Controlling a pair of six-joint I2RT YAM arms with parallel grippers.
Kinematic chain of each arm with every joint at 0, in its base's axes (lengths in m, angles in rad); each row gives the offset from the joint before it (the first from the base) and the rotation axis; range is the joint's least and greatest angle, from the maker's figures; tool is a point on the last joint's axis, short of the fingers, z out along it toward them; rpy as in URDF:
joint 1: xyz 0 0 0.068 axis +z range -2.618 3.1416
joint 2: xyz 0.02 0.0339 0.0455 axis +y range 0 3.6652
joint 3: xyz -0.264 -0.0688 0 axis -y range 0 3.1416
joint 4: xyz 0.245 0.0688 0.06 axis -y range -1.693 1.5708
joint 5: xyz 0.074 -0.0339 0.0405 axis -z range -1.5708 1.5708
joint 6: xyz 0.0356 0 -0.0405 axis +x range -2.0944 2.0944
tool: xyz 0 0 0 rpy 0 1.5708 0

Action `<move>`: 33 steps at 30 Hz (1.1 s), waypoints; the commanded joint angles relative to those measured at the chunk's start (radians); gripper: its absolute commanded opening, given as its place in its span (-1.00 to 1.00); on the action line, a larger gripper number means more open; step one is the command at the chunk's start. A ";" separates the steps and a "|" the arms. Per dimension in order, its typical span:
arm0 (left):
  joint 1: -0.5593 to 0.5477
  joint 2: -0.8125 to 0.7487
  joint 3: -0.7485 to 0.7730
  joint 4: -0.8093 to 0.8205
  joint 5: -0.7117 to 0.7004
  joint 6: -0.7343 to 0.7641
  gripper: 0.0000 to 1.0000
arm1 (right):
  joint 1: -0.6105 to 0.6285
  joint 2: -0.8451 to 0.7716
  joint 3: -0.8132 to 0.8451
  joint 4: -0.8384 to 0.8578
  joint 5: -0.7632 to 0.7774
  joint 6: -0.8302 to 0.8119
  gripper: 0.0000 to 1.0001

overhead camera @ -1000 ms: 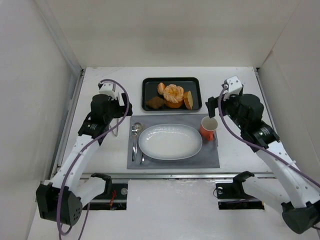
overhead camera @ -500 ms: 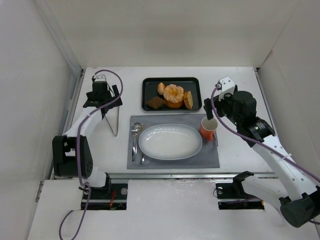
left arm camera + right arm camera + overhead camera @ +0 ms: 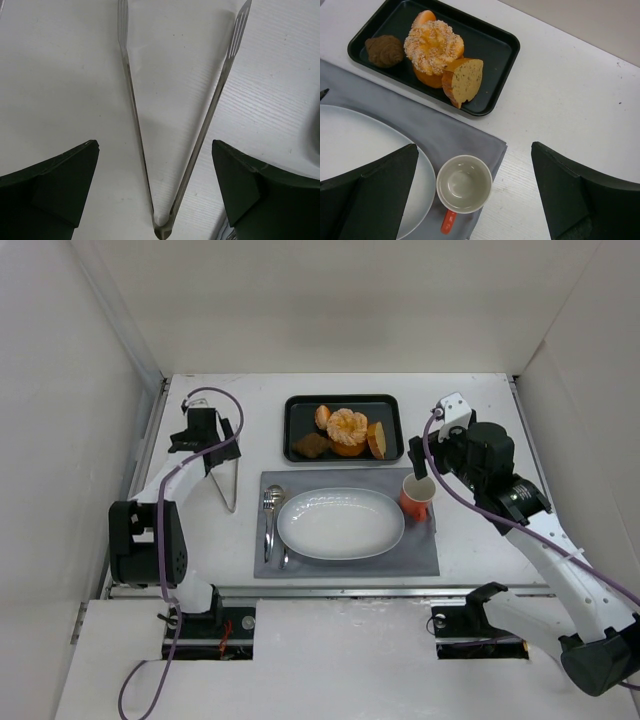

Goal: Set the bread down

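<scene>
The bread [image 3: 322,417] is a small glossy golden-orange roll at the back left of the black tray [image 3: 392,405], touching a larger segmented pastry. It also shows in the right wrist view [image 3: 424,18]. My right gripper [image 3: 420,455] is open and empty, hovering above the orange cup [image 3: 464,183], right of the tray. My left gripper [image 3: 205,435] is open and empty at the far left, low over metal tongs [image 3: 175,125] lying on the table. The tongs' joined end lies between its fingers [image 3: 55,185].
A white oval plate [image 3: 340,523] sits on a grey mat [image 3: 420,550], with a spoon and fork [image 3: 272,515] to its left. The tray also holds the segmented pastry [image 3: 432,47], a cut bread piece [image 3: 465,80] and a dark brown chunk [image 3: 385,50].
My left gripper has moved down and slightly to the left, over the tongs. My right gripper has barely moved, near the cup.
</scene>
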 commanded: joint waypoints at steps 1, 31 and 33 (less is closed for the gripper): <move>-0.024 0.015 -0.006 -0.023 -0.019 -0.014 0.89 | 0.006 -0.024 0.028 0.027 0.014 -0.008 1.00; -0.057 0.035 -0.067 -0.092 0.053 0.013 0.84 | 0.006 -0.042 0.028 0.027 0.014 -0.008 1.00; -0.057 0.044 -0.067 -0.101 0.053 0.004 0.84 | 0.006 -0.042 0.028 0.036 0.014 -0.008 1.00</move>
